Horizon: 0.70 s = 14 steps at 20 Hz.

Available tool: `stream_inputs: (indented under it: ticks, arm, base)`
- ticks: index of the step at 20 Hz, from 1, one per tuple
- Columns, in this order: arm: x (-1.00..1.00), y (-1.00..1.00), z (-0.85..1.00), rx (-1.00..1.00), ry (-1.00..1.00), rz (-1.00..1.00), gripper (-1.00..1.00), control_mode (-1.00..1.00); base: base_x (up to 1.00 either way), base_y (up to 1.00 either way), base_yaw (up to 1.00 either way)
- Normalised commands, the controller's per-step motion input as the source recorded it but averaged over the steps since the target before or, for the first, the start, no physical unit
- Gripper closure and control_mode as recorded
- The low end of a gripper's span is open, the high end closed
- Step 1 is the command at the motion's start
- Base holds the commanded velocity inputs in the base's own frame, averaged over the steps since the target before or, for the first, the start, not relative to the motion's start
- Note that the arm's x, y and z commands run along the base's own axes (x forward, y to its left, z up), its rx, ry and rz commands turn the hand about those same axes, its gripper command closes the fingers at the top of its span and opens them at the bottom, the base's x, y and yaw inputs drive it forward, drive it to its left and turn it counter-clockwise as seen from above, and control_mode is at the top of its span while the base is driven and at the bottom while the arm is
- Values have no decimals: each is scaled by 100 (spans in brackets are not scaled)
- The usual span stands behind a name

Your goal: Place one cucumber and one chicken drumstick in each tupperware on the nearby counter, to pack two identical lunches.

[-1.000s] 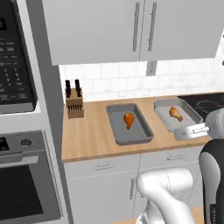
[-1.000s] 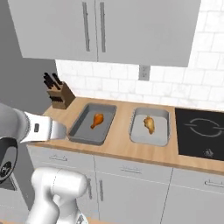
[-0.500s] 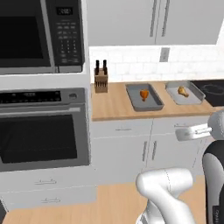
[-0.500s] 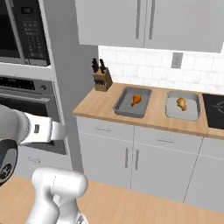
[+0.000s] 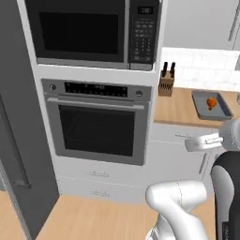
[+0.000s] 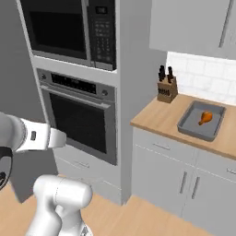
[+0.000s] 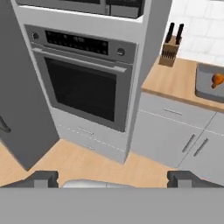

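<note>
One grey tupperware (image 5: 199, 108) sits on the tan counter (image 5: 176, 108) with an orange-brown chicken drumstick (image 5: 212, 102) lying in it. The right base view shows the same tupperware (image 6: 189, 126) and drumstick (image 6: 206, 118) at the right. In the hand view the tupperware (image 7: 203, 85) and drumstick (image 7: 217, 79) lie at the far right edge. My gripper (image 7: 113, 178) is open, its dark fingertips (image 7: 43, 177) wide apart and holding nothing, well back from the counter and above the floor. The second drumstick and the second tupperware are out of view.
A wall oven (image 5: 98, 124) under a microwave (image 5: 89, 30) stands left of the counter. A knife block (image 5: 165, 84) sits at the counter's back left corner. A dark grey tall panel (image 7: 22, 87) stands left of the oven. Wooden floor (image 7: 87, 162) lies in front.
The whole picture has shifted: the base has driven back and to the left. The counter now lies far right, the oven column has come in, and the second tupperware has left the frame.
</note>
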Motion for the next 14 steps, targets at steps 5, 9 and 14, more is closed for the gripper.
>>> stream_inputs:
  ticks: [5,9,14]
  arm:
    - [0,0,0,0,0,0,-100,100]
    - [0,0,0,0,0,0,-100,100]
    - [0,0,0,0,0,0,-100,100]
  base:
    - [-33,100,51]
    - [-18,100,54]
    - [-33,100,41]
